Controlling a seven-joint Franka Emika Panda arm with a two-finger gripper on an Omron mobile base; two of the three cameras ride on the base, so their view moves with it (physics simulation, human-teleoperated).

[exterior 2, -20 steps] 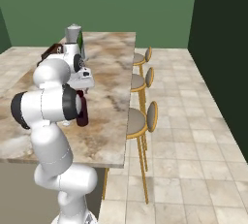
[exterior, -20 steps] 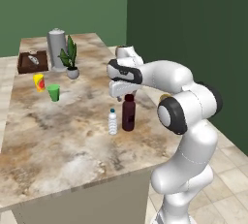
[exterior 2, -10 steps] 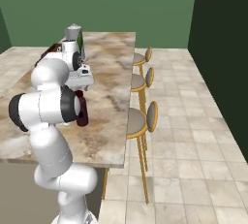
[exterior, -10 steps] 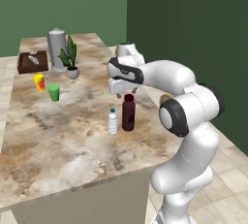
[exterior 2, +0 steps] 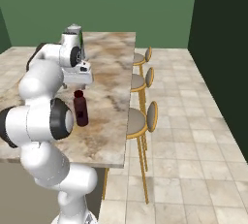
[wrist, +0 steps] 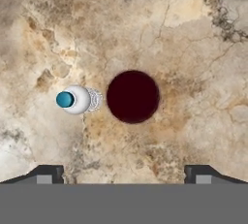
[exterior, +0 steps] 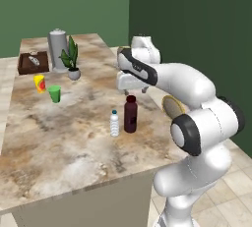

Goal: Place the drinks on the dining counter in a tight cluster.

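Note:
Two drinks stand close together on the marbled dining counter [exterior: 59, 142]. The dark maroon bottle [exterior: 130, 114] stands upright, and the small clear water bottle [exterior: 114, 123] with a blue cap is just to its left, a small gap between them. My gripper [exterior: 135, 91] hangs open straight above the maroon bottle, clear of its cap and holding nothing. From the right base view the gripper [exterior 2: 80, 86] is over the maroon bottle [exterior 2: 80, 108]. Looking straight down, the hand view has the maroon bottle's top [wrist: 132, 96] beside the water bottle's cap [wrist: 72, 99], with the fingertips [wrist: 46, 174] wide apart.
A green cup [exterior: 54, 93], a yellow-and-red cup [exterior: 39, 83], a potted plant [exterior: 72, 60], a grey canister [exterior: 57, 49] and a brown tray [exterior: 33, 63] stand at the counter's far end. Wooden stools [exterior 2: 141, 118] line the counter's right side.
The hand has lifted slightly above the maroon bottle with its jaws open. Both bottles stay where they were.

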